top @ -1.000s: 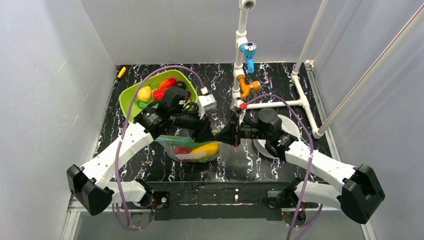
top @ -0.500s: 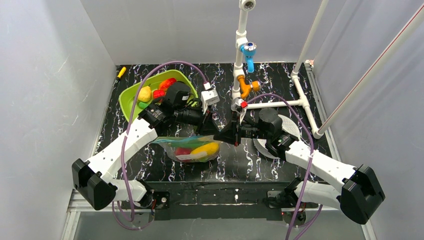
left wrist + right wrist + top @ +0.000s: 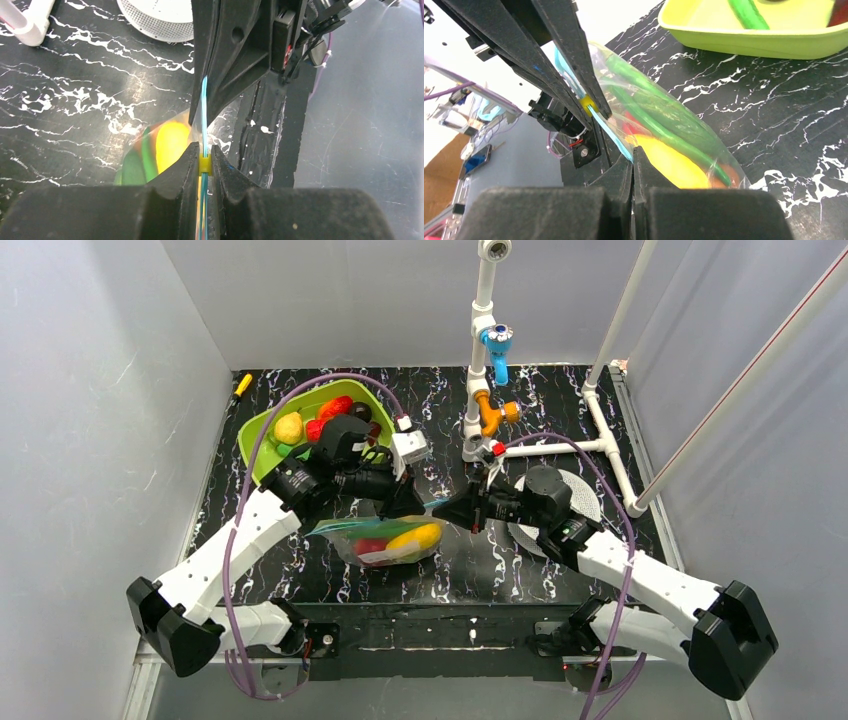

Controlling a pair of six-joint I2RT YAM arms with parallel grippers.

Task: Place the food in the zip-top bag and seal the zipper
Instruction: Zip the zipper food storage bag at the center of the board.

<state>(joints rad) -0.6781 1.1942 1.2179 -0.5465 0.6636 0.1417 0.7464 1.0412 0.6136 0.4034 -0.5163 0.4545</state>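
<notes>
Left tool (image 3: 204, 153) and right tool (image 3: 633, 152) partly hide zipper (image 3: 204, 107).

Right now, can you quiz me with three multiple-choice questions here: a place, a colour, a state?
1. Where does the green tray sit? A far left, B far right, C near middle.
2. What colour is the zipper? A red, B light blue, C white.
3. The left pincer is: A wide open, B shut on the zipper, C gripping the tray.
Answers: 1 A, the top view shows it at the far left; 2 B, the left wrist view shows a light blue strip; 3 B, it pinches that strip.
</notes>
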